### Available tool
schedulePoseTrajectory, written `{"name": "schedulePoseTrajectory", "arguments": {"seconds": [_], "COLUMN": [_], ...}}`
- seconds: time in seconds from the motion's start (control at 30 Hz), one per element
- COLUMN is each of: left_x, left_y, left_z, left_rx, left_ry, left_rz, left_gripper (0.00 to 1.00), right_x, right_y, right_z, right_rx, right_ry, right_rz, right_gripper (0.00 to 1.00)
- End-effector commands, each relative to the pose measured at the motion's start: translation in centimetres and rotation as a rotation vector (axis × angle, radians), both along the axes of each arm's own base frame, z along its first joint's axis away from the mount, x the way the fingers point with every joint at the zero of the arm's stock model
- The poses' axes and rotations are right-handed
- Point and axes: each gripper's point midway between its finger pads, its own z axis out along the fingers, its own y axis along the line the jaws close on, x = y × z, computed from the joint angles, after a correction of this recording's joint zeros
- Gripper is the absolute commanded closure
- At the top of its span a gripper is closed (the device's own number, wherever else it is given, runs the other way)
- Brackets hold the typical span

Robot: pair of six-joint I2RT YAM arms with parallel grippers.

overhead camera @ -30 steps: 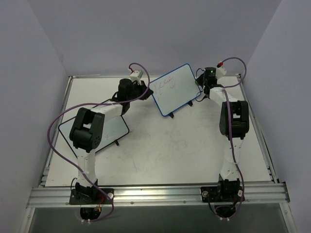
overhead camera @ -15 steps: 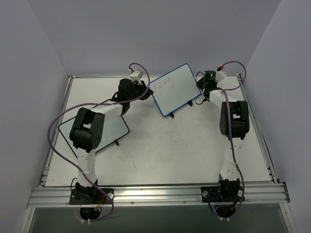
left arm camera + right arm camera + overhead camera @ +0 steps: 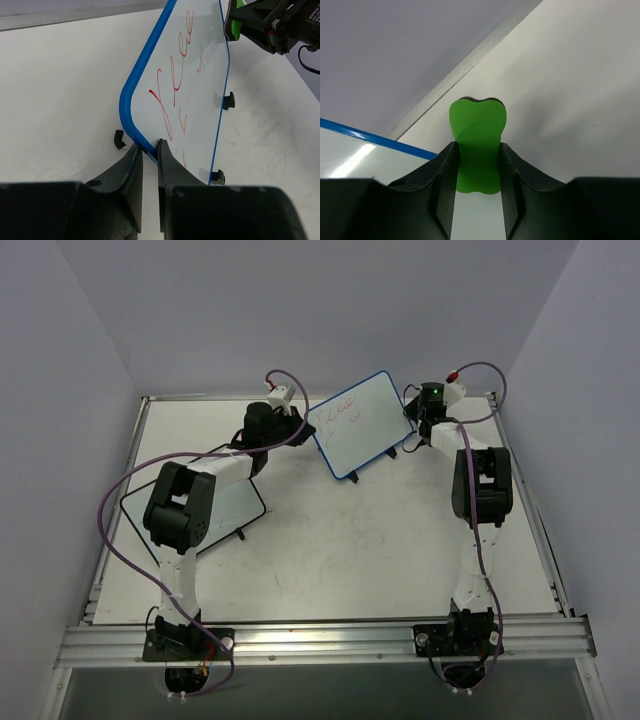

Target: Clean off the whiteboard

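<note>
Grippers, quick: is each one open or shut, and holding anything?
Left gripper: shut on the whiteboard, clamping its blue frame.
Right gripper: shut on the green eraser.

You see the white table (image 3: pixel 330 550) bearing two boards: the blue-framed whiteboard (image 3: pixel 355 425) stands near twelve o'clock, the black-framed whiteboard (image 3: pixel 235 503) near nine o'clock.

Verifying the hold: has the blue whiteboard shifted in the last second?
No; the whiteboard holds the same spot relative to the table rim.
</note>
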Motion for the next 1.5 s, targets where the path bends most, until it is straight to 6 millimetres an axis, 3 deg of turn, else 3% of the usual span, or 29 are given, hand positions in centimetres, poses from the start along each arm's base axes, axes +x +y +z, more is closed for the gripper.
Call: {"name": "schedulePoseTrajectory", "arguments": {"seconds": [0.0, 0.23, 0.43, 0.6, 0.83, 1.03, 1.37, 1.47], "left_x": [-2.0, -2.1, -2.0, -2.0, -2.1, -2.2, -2.2, -2.2], "left_y": [-0.5, -0.6, -0.7, -0.8, -1.1, -1.2, -1.1, -1.1], "left_z": [-4.0, -4.2, -4.3, -4.3, -4.2, -3.8, -3.7, -3.7], "left_rx": [0.156, 0.165, 0.169, 0.169, 0.162, 0.155, 0.154, 0.157], "left_ry": [0.049, 0.053, 0.056, 0.054, 0.052, 0.046, 0.042, 0.042], "left_rz": [-0.067, -0.070, -0.069, -0.071, -0.076, -0.077, -0.074, -0.072], "left_gripper": [0.98, 0.98, 0.98, 0.98, 0.98, 0.98, 0.98, 0.98], "right_x": [0.8, 0.3, -1.5, -3.7, -7.5, -8.7, -5.4, -5.2], "right_y": [2.4, 7.3, 13.5, 18.8, 23.0, 22.2, 13.6, 12.4], "right_z": [1.4, 2.5, 2.4, 2.4, 2.2, -0.1, -0.8, -0.9], "right_rx": [-0.011, -0.031, -0.039, -0.043, -0.039, -0.042, 0.001, 0.016], "right_ry": [-0.023, -0.026, -0.014, -0.017, -0.014, 0.030, 0.075, 0.090], "right_rz": [0.063, 0.168, 0.298, 0.396, 0.444, 0.412, 0.297, 0.290], "right_gripper": [1.00, 1.00, 1.00, 1.00, 1.00, 1.00, 1.00, 1.00]}}
